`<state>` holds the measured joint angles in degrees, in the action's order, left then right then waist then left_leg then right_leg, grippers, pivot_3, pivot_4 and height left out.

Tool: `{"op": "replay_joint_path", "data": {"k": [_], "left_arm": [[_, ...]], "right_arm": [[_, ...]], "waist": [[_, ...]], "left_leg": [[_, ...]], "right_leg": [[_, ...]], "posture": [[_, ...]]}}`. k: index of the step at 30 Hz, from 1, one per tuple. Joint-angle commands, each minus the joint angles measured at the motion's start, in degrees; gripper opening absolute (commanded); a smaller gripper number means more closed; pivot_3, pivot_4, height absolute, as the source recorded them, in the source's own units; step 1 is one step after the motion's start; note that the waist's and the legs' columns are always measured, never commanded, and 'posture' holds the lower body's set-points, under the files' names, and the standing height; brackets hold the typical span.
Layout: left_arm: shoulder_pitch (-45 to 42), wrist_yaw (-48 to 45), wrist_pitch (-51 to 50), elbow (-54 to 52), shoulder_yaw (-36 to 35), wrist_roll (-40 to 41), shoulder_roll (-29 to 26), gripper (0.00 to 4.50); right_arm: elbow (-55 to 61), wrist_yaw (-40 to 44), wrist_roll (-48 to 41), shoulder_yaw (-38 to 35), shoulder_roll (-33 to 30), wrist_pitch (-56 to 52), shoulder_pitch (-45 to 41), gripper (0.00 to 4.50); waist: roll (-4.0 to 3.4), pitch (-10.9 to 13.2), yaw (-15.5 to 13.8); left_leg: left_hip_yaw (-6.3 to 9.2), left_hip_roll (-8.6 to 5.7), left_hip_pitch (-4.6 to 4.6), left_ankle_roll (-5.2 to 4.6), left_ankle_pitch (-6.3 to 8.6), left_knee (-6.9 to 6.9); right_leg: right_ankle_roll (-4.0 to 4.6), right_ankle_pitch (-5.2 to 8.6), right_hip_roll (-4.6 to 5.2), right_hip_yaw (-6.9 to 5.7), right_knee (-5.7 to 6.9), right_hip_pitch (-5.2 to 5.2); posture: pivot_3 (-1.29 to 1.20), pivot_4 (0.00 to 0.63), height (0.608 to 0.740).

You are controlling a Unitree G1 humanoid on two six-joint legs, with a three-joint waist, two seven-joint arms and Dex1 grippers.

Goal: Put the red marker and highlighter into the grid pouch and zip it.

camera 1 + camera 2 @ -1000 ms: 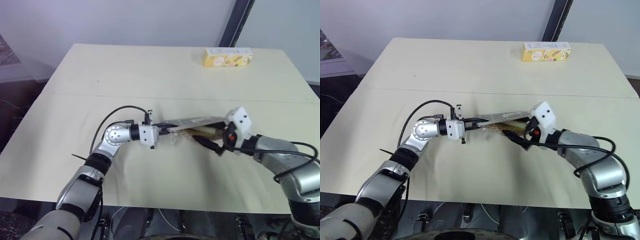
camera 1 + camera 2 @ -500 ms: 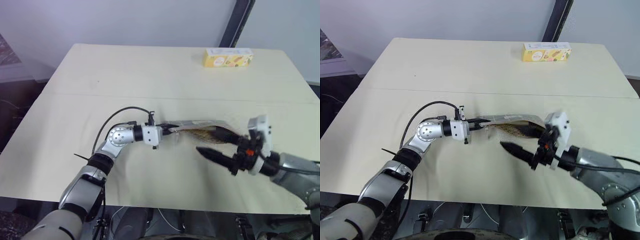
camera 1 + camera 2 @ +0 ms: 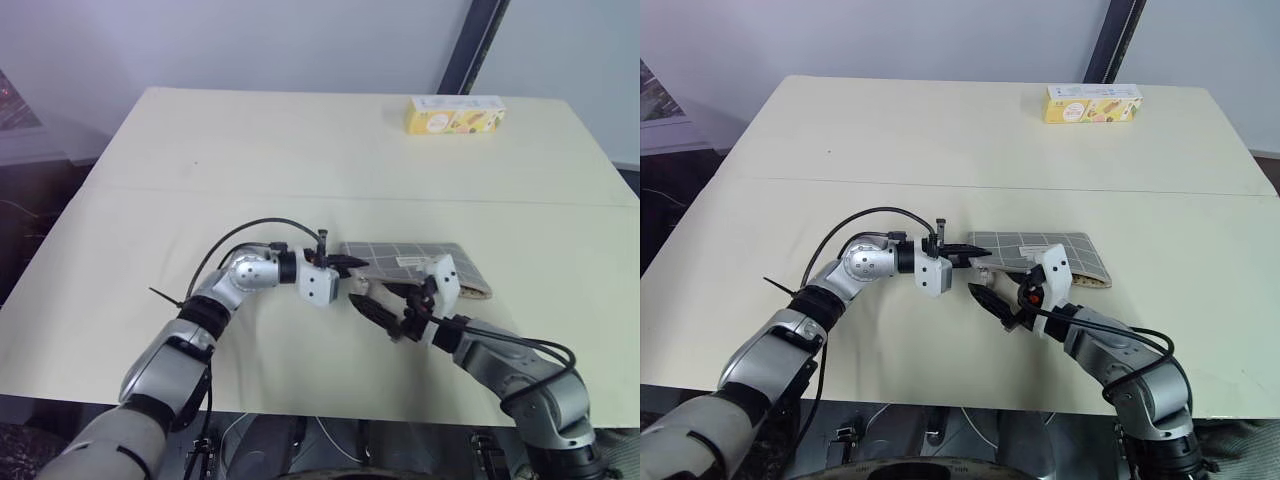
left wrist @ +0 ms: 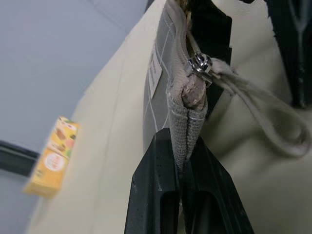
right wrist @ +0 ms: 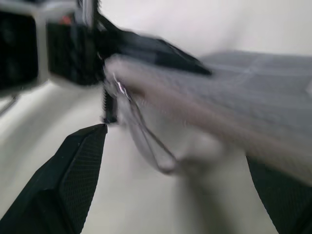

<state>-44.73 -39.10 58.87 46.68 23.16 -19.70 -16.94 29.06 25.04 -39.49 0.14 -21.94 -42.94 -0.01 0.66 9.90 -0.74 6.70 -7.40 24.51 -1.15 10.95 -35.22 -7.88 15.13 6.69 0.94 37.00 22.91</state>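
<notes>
From the head views we see the pouch (image 3: 415, 266) lying flat on the table (image 3: 300, 160), near the middle. Our left gripper (image 3: 347, 264) is clamped tight on the pouch's left end. Our right gripper (image 3: 388, 304) sits just in front of that end with its fingers spread wide, holding nothing. A yellow carton (image 3: 455, 114) stands well apart at the far edge.

Left wrist view: both fingers (image 4: 156, 195) pinch the pouch's fabric edge, with the zip pull (image 4: 201, 64) and its cord loop (image 4: 265, 117) just past them.

Right wrist view: it's blurry, but we see the two fingers (image 5: 73, 170) wide apart, the cord loop hanging between them.
</notes>
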Motion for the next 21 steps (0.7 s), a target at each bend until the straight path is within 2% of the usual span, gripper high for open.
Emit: {"op": "replay_joint_path", "data": {"k": [1,2,5,8,10,12,16,21], "left_arm": [[-1.77,3.26,1.97,0.8,0.82,-2.48,-0.21,0.0],[-2.09,4.0,2.17,1.13,1.0,-3.15,-0.27,0.0],[-2.53,5.84,2.77,1.86,1.51,-4.56,-0.46,0.0],[-2.54,7.04,3.12,2.05,1.67,-5.17,-0.55,0.0],[-2.36,7.39,2.8,2.25,1.39,-4.72,-0.46,0.0],[-2.17,6.5,1.85,2.82,0.98,-3.09,-0.33,0.0],[-1.67,5.05,0.9,3.27,0.38,-1.17,-0.65,0.0],[-0.69,1.55,-1.38,4.69,-1.71,4.05,-2.16,0.0]], "right_arm": [[0.54,0.47,-1.06,0.36,1.51,0.86,-1.9,4.45],[0.18,0.45,-0.88,0.55,1.83,0.82,-2.33,4.45],[-0.75,1.05,-1.59,0.81,2.56,0.39,-2.99,3.61],[-0.6,0.5,-2.79,-0.03,3.74,0.03,-2.88,2.06],[0.16,0.77,-2.42,-0.18,2.81,-0.2,-2.03,0.93],[0.44,1.35,-1.44,-1.56,0.18,-0.08,-0.42,0.02],[0.95,2.19,-2.07,-5.68,-3.92,0.27,1.96,0.02],[-2.7,6.09,0.56,-16.38,-12.81,2.76,8.81,0.02]], "waist": [[0.0,0.0,0.01],[0.0,0.0,0.0],[0.0,0.0,0.03],[0.0,0.0,0.04],[0.0,0.0,0.05],[-0.01,0.0,0.05],[0.0,0.0,0.0],[-0.01,0.0,-0.01]], "left_leg": [[0.0,-0.01,0.01,-0.01,0.01,0.02],[0.0,-0.02,0.01,-0.01,0.01,0.04],[0.01,0.0,0.01,-0.01,0.0,0.04],[0.01,0.01,0.01,0.0,0.0,0.02],[0.0,0.01,0.01,0.0,0.0,0.02],[0.0,0.0,0.01,0.0,0.0,0.02],[-0.01,-0.03,0.02,-0.01,0.0,0.01],[-0.01,0.0,0.01,-0.01,0.0,0.0]], "right_leg": [[0.0,0.0,0.01,0.0,0.0,0.03],[0.0,0.0,0.01,0.0,0.0,0.05],[0.0,0.0,-0.02,0.0,0.04,0.06],[0.0,0.0,-0.02,0.0,0.1,0.08],[0.0,0.0,-0.02,0.0,0.11,0.09],[0.0,0.0,-0.02,0.0,0.1,0.09],[-0.01,0.0,0.01,0.0,0.08,0.07],[-0.01,0.0,0.0,0.0,0.1,0.04]], "posture": [[0.0,0.15,0.74],[0.0,0.15,0.74],[0.0,0.15,0.74],[0.0,0.15,0.74],[0.0,0.15,0.74],[0.0,0.15,0.74],[0.0,0.15,0.74],[0.0,0.15,0.74]]}}
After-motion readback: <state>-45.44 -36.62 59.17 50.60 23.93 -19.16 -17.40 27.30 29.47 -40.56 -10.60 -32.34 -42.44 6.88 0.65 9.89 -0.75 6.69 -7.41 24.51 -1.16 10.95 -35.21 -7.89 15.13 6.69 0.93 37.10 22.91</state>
